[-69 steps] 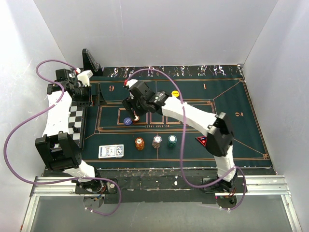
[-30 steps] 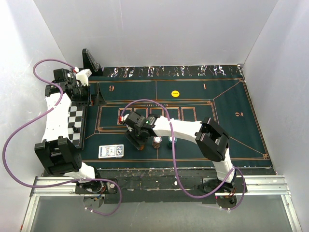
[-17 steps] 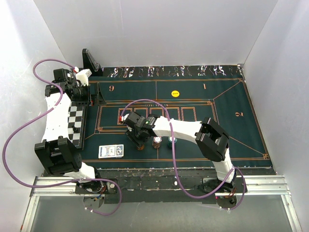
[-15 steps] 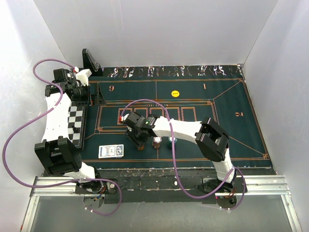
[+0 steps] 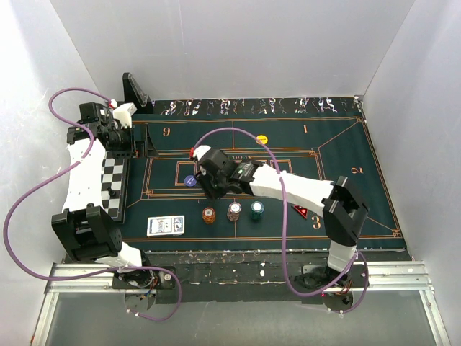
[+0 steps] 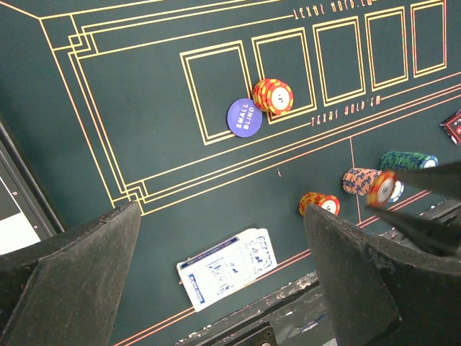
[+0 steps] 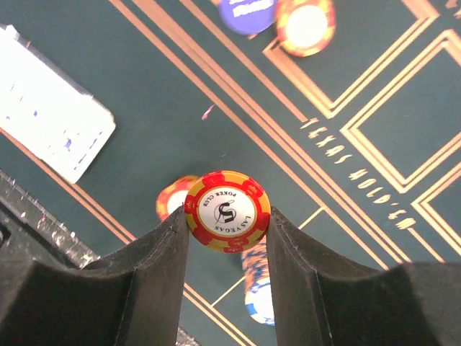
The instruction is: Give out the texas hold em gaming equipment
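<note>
Your right gripper (image 7: pixel 228 222) has risen from the orange chip stack (image 5: pixel 208 215) at its six o'clock.
It clamps one orange-and-yellow round poker chip (image 7: pixel 227 210); your left gripper (image 6: pixel 222 216) gapes.

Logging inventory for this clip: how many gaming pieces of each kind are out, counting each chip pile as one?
Chip piles: 4
Single chip in the right hand: 1
Discs: 2
Red marker: 1
Card deck: 1
Total: 9

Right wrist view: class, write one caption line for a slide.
Right gripper pinches an orange chip by its edges above the green mat.
</note>
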`<action>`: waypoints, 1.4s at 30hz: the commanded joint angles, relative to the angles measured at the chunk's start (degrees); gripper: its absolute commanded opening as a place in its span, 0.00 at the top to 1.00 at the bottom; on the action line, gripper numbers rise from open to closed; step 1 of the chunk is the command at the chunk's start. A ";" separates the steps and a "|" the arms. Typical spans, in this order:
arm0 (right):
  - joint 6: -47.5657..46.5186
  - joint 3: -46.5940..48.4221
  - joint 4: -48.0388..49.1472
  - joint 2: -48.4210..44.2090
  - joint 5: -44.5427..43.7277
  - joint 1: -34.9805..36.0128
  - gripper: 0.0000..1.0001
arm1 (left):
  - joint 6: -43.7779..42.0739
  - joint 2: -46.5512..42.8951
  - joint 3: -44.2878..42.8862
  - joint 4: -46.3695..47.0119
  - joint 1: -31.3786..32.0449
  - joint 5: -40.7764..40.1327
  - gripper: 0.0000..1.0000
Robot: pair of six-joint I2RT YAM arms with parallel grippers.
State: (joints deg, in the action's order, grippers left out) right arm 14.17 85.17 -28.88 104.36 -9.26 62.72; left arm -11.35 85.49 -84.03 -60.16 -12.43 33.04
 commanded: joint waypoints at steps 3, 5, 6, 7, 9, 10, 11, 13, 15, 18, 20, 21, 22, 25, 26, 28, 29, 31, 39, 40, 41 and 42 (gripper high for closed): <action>0.85 -0.35 2.34 -3.89 -2.61 -11.19 0.99 | -0.69 -2.44 -0.79 -0.13 -0.41 0.10 0.02; 1.55 -0.35 1.82 -3.81 -3.92 -16.81 0.99 | -0.86 -2.17 -0.79 0.04 -0.41 0.10 0.02; 1.91 -0.35 1.55 -3.55 -4.19 -18.93 0.99 | -0.86 -2.17 -0.70 0.04 -0.41 0.10 0.02; 2.52 -0.35 1.64 -3.11 -5.23 -21.30 0.99 | -0.86 -2.00 -0.61 0.04 -0.41 0.10 0.02; 3.31 0.52 1.46 -1.45 -6.21 -25.43 0.99 | -1.21 -1.74 -0.52 0.22 -0.49 0.19 0.02; 3.84 1.31 1.03 -0.57 -6.82 -27.54 0.99 | -1.13 -1.47 -0.61 0.13 -0.49 0.19 0.02; 4.54 2.36 0.67 0.49 -7.35 -29.13 0.99 | -1.39 -1.12 -0.61 0.13 -0.49 0.27 0.02; 6.21 4.65 -0.73 2.77 -7.44 -32.64 0.99 | -1.65 -0.51 -0.87 0.04 -0.49 0.27 0.02; 6.83 6.15 -0.56 4.71 -7.44 -35.02 0.99 | -1.92 -0.15 -1.05 0.04 -0.49 0.19 0.02; 7.18 9.66 -1.35 8.66 -7.53 -37.92 0.99 | -2.44 0.90 -1.49 -0.04 -0.49 0.36 0.02; 7.36 12.47 -2.31 11.56 -7.09 -39.33 0.99 | -2.62 1.69 -1.84 -0.22 -0.49 0.27 0.02; 7.53 13.52 -2.75 13.14 -7.09 -39.86 0.99 | -2.79 2.13 -2.01 -0.31 -0.49 0.27 0.02; 7.62 14.58 -2.93 14.37 -6.92 -40.48 0.99 | -2.88 2.39 -2.19 -0.22 -0.41 0.27 0.02; 7.97 17.13 -3.55 18.41 -6.04 -42.06 0.99 | -2.80 2.83 -2.19 -0.04 -0.49 0.45 0.02; 7.97 17.66 -3.72 19.47 -6.04 -42.50 0.99 | -2.88 3.01 -2.37 0.04 -0.49 0.45 0.02; 8.24 18.98 -4.25 21.23 -5.43 -43.20 0.99 | -2.88 3.36 -2.28 0.04 -0.49 0.54 0.02; 8.24 19.42 -4.42 22.02 -5.51 -43.38 0.99 | -2.97 3.54 -2.37 0.04 -0.41 0.54 0.02; 7.98 20.30 -4.60 23.26 -5.25 -43.56 0.98 | -2.97 3.80 -2.45 0.13 -0.49 0.54 0.02; 7.27 24.79 -7.15 26.60 -4.89 -43.91 0.45 | -3.23 4.33 -2.89 -0.13 -0.49 0.98 0.02; 7.18 24.79 -7.06 26.34 -4.81 -44.00 0.39 | -3.24 4.24 -2.89 -0.22 -0.58 1.06 0.02; 6.92 24.52 -7.06 25.64 -4.72 -44.00 0.33 | -3.15 4.16 -2.89 -0.13 -0.50 1.24 0.02; 6.83 24.26 -6.98 25.11 -4.89 -44.00 0.27 | -3.06 4.16 -2.89 -0.31 -0.49 1.41 0.02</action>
State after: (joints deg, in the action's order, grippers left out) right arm 21.39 107.57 -34.76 131.02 -14.17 18.79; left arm -13.69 90.48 -85.03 -60.16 -12.64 33.06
